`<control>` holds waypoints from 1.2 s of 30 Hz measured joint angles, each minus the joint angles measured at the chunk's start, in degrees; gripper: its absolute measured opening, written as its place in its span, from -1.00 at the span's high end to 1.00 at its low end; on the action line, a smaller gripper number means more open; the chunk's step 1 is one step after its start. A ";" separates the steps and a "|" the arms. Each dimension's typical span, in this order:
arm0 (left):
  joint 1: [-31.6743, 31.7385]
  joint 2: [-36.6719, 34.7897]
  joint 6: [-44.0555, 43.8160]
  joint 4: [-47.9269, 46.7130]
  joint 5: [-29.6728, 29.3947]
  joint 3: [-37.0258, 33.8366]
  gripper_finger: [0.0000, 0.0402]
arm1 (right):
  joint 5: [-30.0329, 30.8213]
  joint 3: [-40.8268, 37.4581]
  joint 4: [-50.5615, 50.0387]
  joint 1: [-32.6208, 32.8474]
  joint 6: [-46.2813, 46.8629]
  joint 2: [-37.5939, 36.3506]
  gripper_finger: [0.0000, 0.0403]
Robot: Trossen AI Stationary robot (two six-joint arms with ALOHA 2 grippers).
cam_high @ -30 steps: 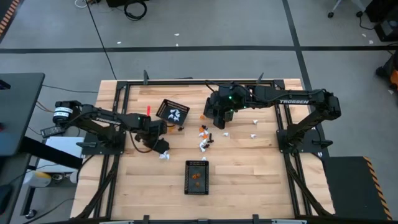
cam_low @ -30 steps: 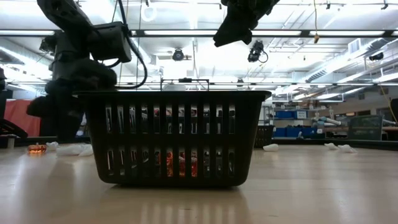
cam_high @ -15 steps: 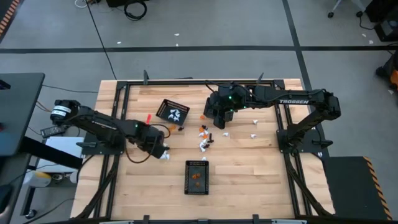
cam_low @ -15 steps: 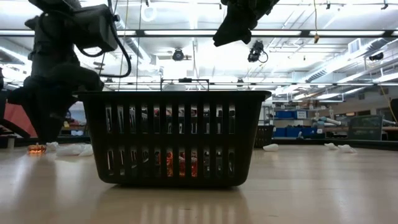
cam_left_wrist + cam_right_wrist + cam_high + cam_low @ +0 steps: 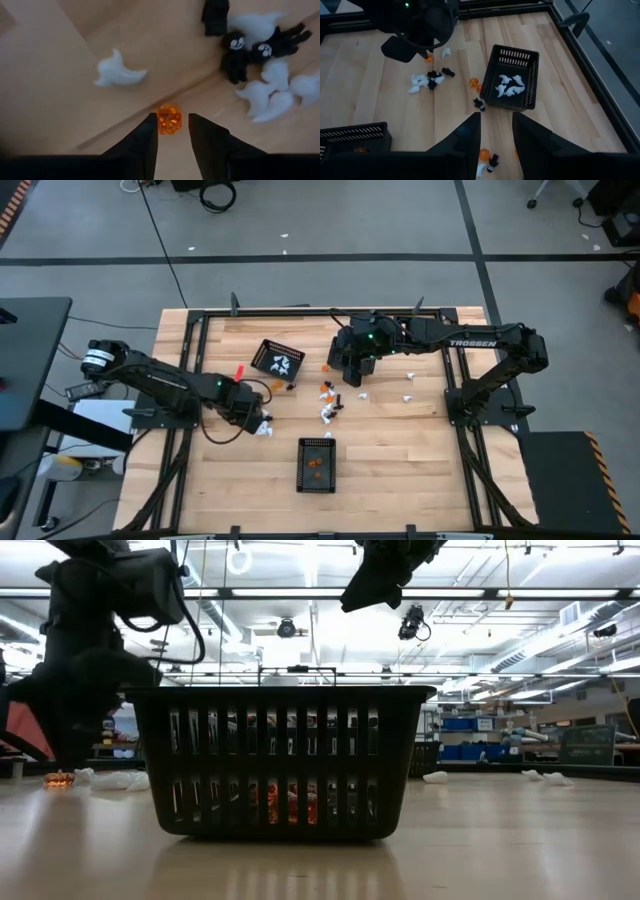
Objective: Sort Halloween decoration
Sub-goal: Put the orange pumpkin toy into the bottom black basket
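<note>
The Halloween decoration is small orange, white and black trinkets strewn over the wooden table. My left gripper (image 5: pixel 173 127) points down at the table's left, open. Its fingertips stand on either side of an orange trinket (image 5: pixel 169 119), which lies on the table (image 5: pixel 60 780). Beside it lie a lone white ghost (image 5: pixel 118 73) and a cluster of white ghosts and black figures (image 5: pixel 260 55) (image 5: pixel 265 430). My right gripper (image 5: pixel 496 131) hangs open high over the far middle of the table (image 5: pixel 350 370), with nothing between its fingers. My left gripper comes at the orange trinket from above, one fingertip (image 5: pixel 150 131) close on each side of it. The trinket rests on the table. Whether the fingers touch it, I cannot tell.
A black basket (image 5: pixel 278 358) holding white ghosts stands at the far left of centre. Another basket (image 5: pixel 316 464) with orange pieces stands near the front edge and fills the low view. More trinkets (image 5: pixel 328 408) lie mid-table and toward the right (image 5: pixel 408 396).
My left gripper has moved toward the table's left and near edge, away from the ghost basket, and tipped to point more steeply down. It now stands over the orange trinket, which has not moved.
</note>
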 joint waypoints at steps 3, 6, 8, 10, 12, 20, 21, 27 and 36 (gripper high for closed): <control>0.02 0.00 -1.17 2.24 1.41 -1.56 0.34 | -0.01 0.00 0.02 0.00 0.07 0.00 0.42; 0.00 0.00 -1.53 2.02 1.58 -2.30 0.20 | -0.01 0.00 -0.01 0.00 0.18 0.00 0.42; 0.00 0.00 -1.51 2.35 1.52 -2.59 0.11 | -0.03 0.00 0.00 0.00 0.18 0.00 0.42; 0.02 0.00 -1.41 2.00 1.39 -2.74 0.04 | -0.01 0.00 0.00 0.00 0.18 0.00 0.42; 0.00 0.00 -1.12 2.44 1.39 -2.76 -0.01 | -0.03 0.00 0.01 0.00 0.18 0.01 0.42; -0.15 0.00 1.95 -0.33 3.57 -2.76 0.02 | -0.03 0.00 0.65 0.00 -0.23 0.00 0.42; -0.15 0.00 2.37 -0.53 3.57 -2.76 0.03 | -0.03 0.00 0.80 0.00 -0.26 0.00 0.42; -0.16 1.12 3.99 -0.07 3.65 -2.76 0.03 | -0.03 0.00 1.01 0.00 -0.24 0.00 0.42; -0.20 3.92 7.51 1.75 5.03 -2.49 0.03 | -0.01 0.00 0.98 0.00 -0.22 0.00 0.42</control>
